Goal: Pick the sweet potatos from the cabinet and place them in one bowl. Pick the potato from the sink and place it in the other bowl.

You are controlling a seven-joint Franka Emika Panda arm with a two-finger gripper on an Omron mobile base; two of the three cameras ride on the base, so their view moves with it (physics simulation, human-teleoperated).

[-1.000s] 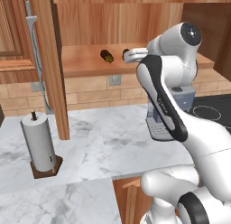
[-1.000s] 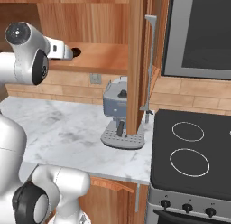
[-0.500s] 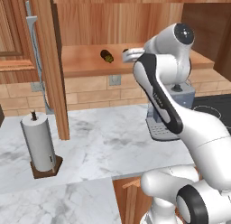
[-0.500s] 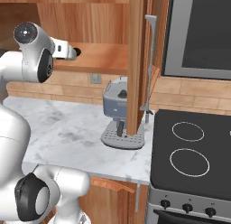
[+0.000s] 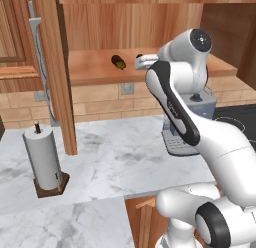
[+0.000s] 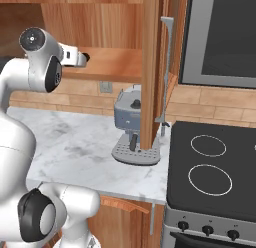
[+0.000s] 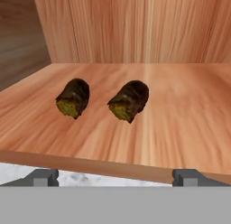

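Observation:
Two dark olive-brown sweet potatos lie side by side on the cabinet shelf (image 7: 180,110), one to the left (image 7: 73,98) and one to the right (image 7: 129,100) in the hand view. My gripper (image 7: 115,178) is open at the shelf's front edge, short of both, with nothing between its fingers. In the left base view the gripper (image 5: 139,59) reaches in over the shelf (image 5: 95,67), just right of a sweet potato (image 5: 118,62). The right base view shows the gripper (image 6: 84,57) at the shelf (image 6: 115,62). The bowls, the sink and the potato are out of view.
Open cabinet doors hang at the shelf's sides (image 5: 56,67) (image 6: 151,67). On the marble counter stand a paper towel roll (image 5: 44,159) and a grey coffee machine (image 6: 129,122). A black stove (image 6: 210,167) lies to the right, with an oven (image 6: 220,37) above it.
The arm has pushed the hand a little further toward the shelf and the sweet potatos. The jaws have stayed open.

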